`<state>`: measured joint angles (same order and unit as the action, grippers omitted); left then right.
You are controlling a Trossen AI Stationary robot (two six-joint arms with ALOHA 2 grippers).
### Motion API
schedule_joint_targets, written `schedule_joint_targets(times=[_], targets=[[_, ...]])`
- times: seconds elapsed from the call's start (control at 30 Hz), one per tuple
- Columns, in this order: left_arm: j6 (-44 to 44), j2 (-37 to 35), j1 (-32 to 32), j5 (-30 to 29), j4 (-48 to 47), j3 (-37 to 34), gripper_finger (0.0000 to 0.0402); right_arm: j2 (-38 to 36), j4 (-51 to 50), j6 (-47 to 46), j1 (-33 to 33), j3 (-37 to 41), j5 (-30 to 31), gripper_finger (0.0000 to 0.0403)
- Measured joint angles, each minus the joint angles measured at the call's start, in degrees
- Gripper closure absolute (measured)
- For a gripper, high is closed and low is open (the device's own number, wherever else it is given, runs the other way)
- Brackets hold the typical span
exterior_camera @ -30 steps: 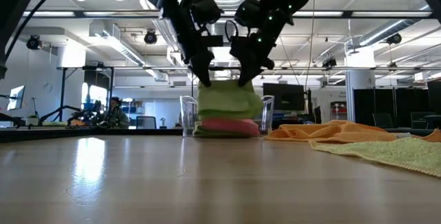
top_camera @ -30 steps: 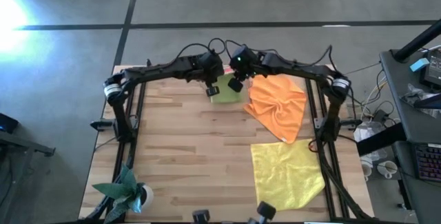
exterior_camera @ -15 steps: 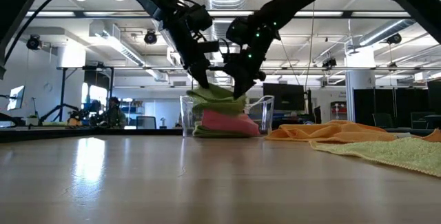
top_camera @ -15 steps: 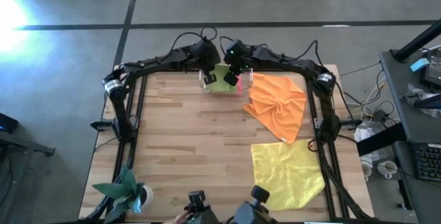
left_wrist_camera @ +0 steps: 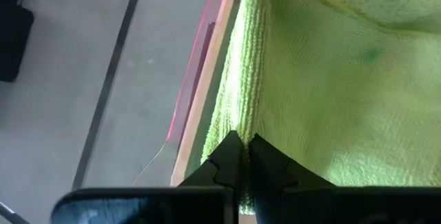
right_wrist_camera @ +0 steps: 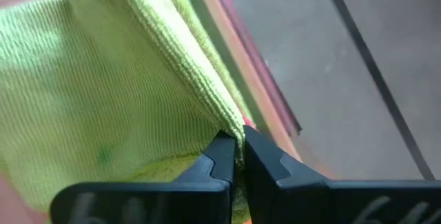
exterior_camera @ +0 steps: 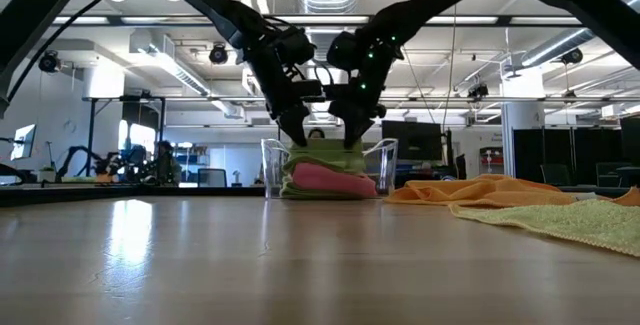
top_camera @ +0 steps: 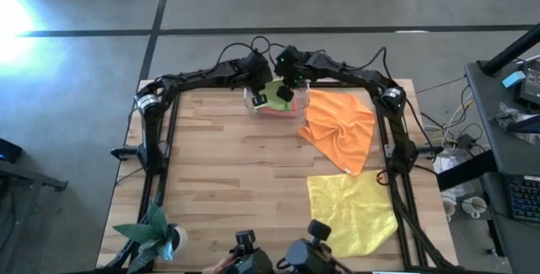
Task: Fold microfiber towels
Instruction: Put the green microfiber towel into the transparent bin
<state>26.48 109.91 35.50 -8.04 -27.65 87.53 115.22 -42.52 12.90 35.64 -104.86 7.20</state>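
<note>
A folded lime green towel [top_camera: 272, 88] hangs between my two grippers over the clear plastic tray [exterior_camera: 270, 168] at the middle of the table's far edge. My left gripper [top_camera: 260, 99] is shut on its left end and my right gripper [top_camera: 285, 94] on its right end. In the low view the green towel [exterior_camera: 322, 156] sags onto a folded hot pink towel [exterior_camera: 326, 177], which lies in the tray on another green one [exterior_camera: 300, 193]. An orange towel [top_camera: 340, 126] lies crumpled on the table at the far right. A yellow towel [top_camera: 353, 212] lies spread flat at the near right. My left gripper pinches the green towel's thick folded edge [left_wrist_camera: 245, 111] between its two fingertips, at the towel's left end. The fingers slant down toward the far edge. The towel sags from the hold onto the pink towel. My right gripper pinches the same folded edge [right_wrist_camera: 222, 112] at the towel's right end, between its two fingertips. Its fingers also slant down toward the far edge. The cloth between the two holds hangs slack over the tray.
A small potted plant [top_camera: 156, 233] stands at the near left corner. Camera mounts [top_camera: 245, 244] sit at the near edge. Bare wood [top_camera: 236, 164] spreads over the table's middle and left. The tray's upright walls [exterior_camera: 388, 165] flank the stack.
Both grippers, still shut on the green towel, have carried it toward the table's far edge and down. It hung in front of the tray and hid the upper part of the pink towel; it now sits over the tray, sagging onto the pink towel.
</note>
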Motion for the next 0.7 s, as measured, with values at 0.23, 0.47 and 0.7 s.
schedule_joint_targets(times=[0.23,0.47,0.7], targets=[[0.22,0.00,0.00,-0.14,-0.34,0.00,0.0398,0.15,-0.68,1.14,0.01,-0.18,0.36,0.0367],[3.95,0.00,0.05,-0.52,-0.37,0.00,0.0340,0.15,-0.89,-1.27,0.42,-2.20,0.89,0.0305],[4.09,-0.99,0.00,-9.64,-0.21,3.44,0.0265,-0.12,-11.66,-2.43,1.49,-9.70,0.53,0.0269]])
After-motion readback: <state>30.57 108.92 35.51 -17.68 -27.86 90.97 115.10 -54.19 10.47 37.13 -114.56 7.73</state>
